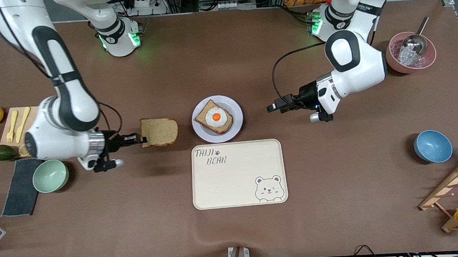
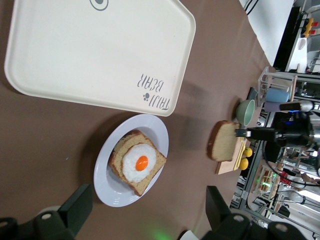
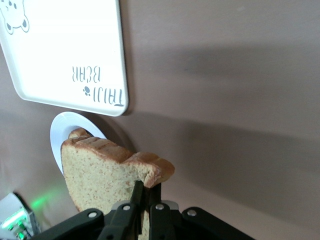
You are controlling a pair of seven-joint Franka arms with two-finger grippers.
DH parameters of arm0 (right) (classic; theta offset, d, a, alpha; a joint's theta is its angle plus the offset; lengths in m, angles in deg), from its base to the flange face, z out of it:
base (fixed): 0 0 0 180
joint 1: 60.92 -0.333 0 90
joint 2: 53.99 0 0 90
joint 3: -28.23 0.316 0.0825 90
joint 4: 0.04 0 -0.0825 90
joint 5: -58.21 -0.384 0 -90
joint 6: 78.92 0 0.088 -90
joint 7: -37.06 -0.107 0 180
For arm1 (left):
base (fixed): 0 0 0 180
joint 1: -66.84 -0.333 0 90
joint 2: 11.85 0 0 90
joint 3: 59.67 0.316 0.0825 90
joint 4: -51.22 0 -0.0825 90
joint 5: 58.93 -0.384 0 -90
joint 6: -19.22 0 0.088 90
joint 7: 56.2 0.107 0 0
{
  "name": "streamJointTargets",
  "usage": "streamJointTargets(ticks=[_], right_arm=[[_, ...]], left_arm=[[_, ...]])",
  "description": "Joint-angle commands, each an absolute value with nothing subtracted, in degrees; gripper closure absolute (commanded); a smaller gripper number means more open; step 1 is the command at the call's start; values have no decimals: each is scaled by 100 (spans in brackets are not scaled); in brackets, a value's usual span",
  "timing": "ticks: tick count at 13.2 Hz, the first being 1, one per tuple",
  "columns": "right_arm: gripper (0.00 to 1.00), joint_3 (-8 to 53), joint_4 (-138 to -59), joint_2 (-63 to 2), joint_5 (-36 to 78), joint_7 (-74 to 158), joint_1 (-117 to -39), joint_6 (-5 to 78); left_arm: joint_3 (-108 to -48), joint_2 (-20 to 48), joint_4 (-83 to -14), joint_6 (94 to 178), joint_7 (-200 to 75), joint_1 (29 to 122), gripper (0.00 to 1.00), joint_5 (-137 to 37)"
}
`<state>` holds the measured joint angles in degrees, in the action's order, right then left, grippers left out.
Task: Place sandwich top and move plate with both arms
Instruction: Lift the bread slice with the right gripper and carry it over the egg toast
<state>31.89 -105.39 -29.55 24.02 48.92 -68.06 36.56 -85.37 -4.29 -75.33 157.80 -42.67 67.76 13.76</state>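
One brown sandwich top (image 1: 159, 132) (crust darker)

Light brown sandwich top (image 1: 159, 132); lavender-white plate (image 1: 234, 125); cream bear-print tray (image 1: 237, 175).

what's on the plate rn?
The plate holds one bread slice with a fried egg on top. Whatever lies between egg and bread is covered.
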Motion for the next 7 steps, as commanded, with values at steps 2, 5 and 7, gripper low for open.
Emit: streamJointTargets(ticks=[2, 5, 7], right_arm=[[100, 3122, -10972, -3175, 2261, 3963, -7768, 4542], [100, 3122, -11042, -3140, 2209, 3566, -8209, 4860], [100, 3122, -11148, -3131, 2052, 3566, -8349, 5053]], left_arm=[[-8639, -464, -7684, 15976, -3968, 6772, 0, 1666], [-8744, -455, -7728, 16221, -3766, 6885, 0, 2392], [-8841, -333, -7719, 16380, -3520, 6903, 0, 2667]])
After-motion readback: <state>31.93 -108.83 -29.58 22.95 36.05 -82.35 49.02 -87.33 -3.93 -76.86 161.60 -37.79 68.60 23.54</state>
